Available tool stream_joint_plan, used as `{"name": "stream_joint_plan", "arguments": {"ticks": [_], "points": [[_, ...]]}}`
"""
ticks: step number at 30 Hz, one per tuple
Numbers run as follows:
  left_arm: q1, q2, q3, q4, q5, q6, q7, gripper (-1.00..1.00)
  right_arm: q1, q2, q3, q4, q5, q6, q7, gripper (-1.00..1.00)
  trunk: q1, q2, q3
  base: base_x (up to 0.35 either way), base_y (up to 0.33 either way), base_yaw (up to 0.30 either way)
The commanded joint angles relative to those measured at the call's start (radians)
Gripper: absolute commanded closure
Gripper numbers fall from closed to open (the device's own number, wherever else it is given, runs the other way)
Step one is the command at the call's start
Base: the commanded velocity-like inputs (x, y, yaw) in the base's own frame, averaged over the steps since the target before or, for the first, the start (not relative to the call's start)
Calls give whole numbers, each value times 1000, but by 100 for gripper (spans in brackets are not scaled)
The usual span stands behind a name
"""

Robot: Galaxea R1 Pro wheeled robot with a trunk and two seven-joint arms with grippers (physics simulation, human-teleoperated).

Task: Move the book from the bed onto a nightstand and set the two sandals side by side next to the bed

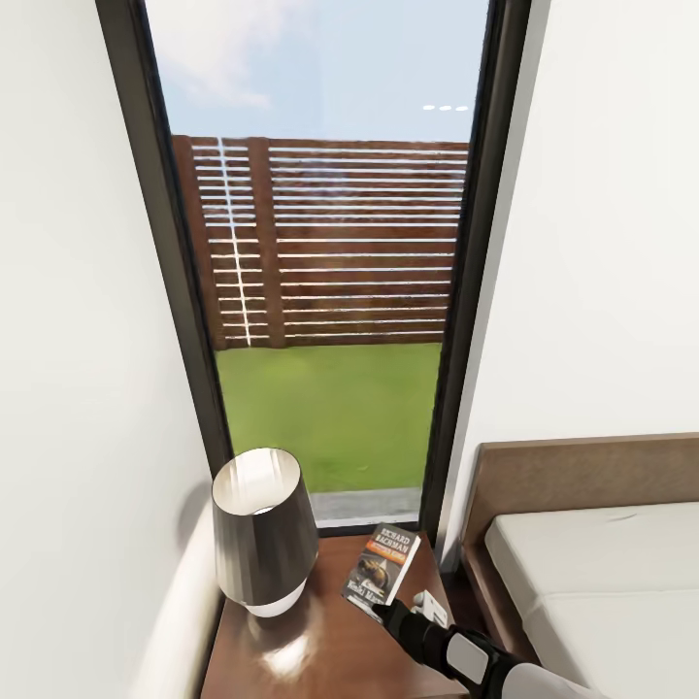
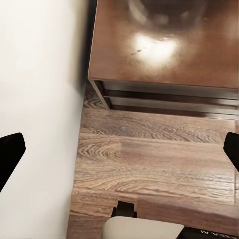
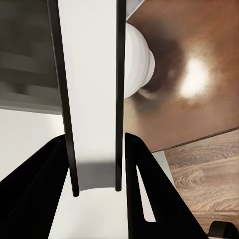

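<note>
The book (image 1: 382, 571), a dark paperback with orange and white lettering, tilts over the right part of the nightstand (image 1: 320, 650), beside the bed (image 1: 602, 573). My right gripper (image 1: 388, 610) is shut on its lower edge. In the right wrist view the book (image 3: 92, 99) stands edge-on, white pages between dark covers, clamped between the black fingers (image 3: 35, 184). I cannot tell whether it touches the wood. My left gripper (image 2: 122, 149) hangs open over the floor in front of the nightstand (image 2: 164, 45). The sandals are out of view.
A grey-shaded lamp (image 1: 264, 532) with a white base (image 3: 137, 62) takes up the nightstand's left half. Behind it is a tall dark-framed window (image 1: 330, 291). White wall (image 2: 40, 99) flanks the nightstand, and the brown headboard (image 1: 582, 476) rises on its right. Wood-plank floor (image 2: 149, 159) lies in front.
</note>
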Motion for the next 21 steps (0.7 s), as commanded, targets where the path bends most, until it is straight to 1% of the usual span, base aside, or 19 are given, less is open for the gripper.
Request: {"name": "stream_joint_plan", "arguments": {"ticks": [1, 9, 21], "points": [[-1, 0, -9, -1, 5, -2, 6, -100, -1, 1, -9, -2, 5, 6, 3, 100, 0, -2, -2, 0, 0, 0], [-1, 0, -9, -1, 5, -1, 5, -100, -2, 3, -7, 0, 5, 6, 2, 100, 0, -2, -7, 0, 0, 0], [-1, 0, -9, -1, 5, -1, 4, -100, -2, 3, -6, 0, 5, 11, 2, 100, 0, -2, -25, 0, 0, 0]]}}
